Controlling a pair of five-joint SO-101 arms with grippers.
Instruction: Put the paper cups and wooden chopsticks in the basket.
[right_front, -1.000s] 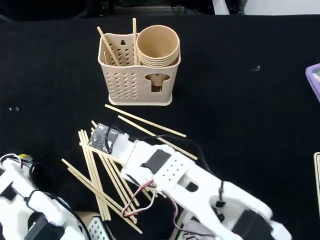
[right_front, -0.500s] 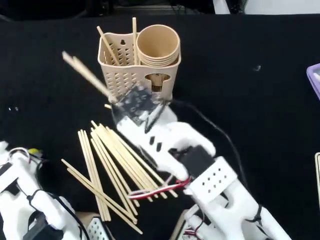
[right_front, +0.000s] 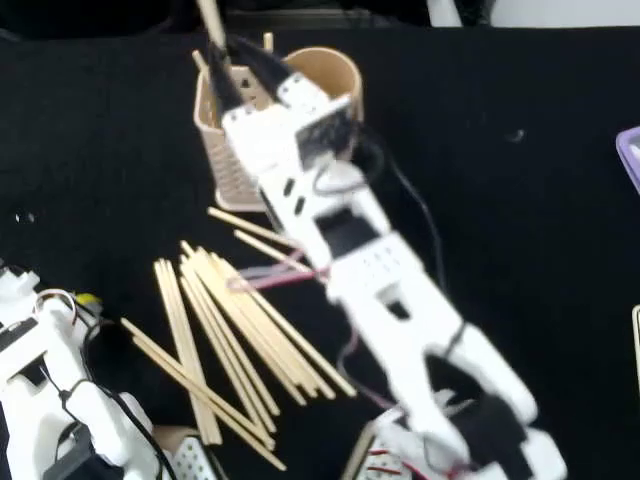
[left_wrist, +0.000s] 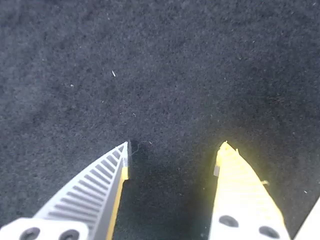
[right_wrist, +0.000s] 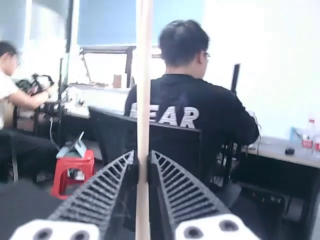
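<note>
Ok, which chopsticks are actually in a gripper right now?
The two chopsticks clamped in the right gripper, raised over the basket. The other chopsticks lie in a loose pile on the table or already stand in the basket.

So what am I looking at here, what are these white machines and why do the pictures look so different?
Two white robot arms sit at a black table. One picture looks down from above; the other two come from cameras on each arm's wrist. The right pincer is shut on two wooden chopsticks, holding them upright over the basket, which holds paper cups. The left pincer is open over bare cloth. More loose chopsticks lie on the table.
</note>
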